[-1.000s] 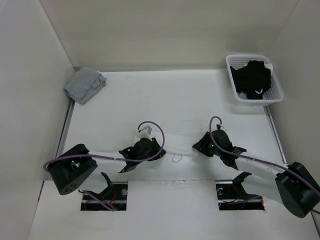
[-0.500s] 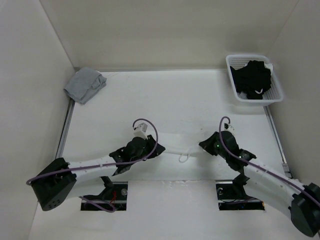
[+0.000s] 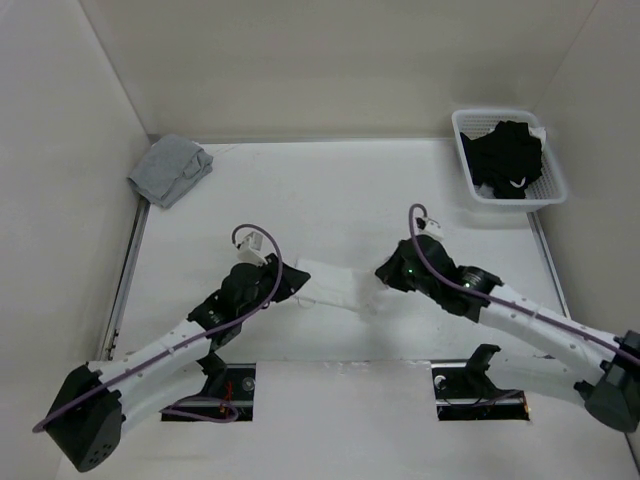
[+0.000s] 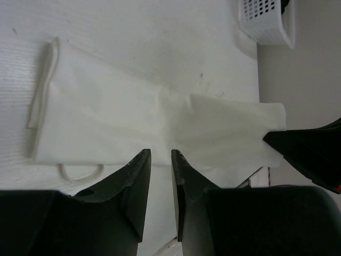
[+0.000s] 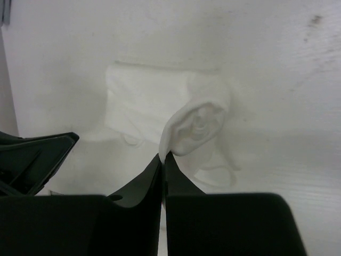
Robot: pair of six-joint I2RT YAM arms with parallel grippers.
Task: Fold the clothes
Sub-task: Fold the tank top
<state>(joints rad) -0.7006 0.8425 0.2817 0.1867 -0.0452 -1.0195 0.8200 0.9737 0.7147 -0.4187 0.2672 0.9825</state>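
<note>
The clothes (image 3: 335,284), a thin white top, lie on the table between my two grippers, partly folded over. In the left wrist view their right end is held up by my right gripper, with a strap loop (image 4: 80,172) at the near edge. My left gripper (image 4: 161,154) hovers at that near edge, jaws a narrow gap apart with nothing between them; from above, it (image 3: 293,289) sits at the cloth's left end. My right gripper (image 5: 163,156) is shut on a raised fold of the clothes (image 5: 198,125), and from above it (image 3: 381,274) is at the cloth's right end.
A white basket (image 3: 510,201) holding black garments (image 3: 508,155) stands at the far right corner. A grey cloth bundle (image 3: 170,168) lies at the far left corner. Side walls close in the table.
My right gripper has shut on the cloth's right end and lifted it. The left arm has swung left and farther from the near edge.
</note>
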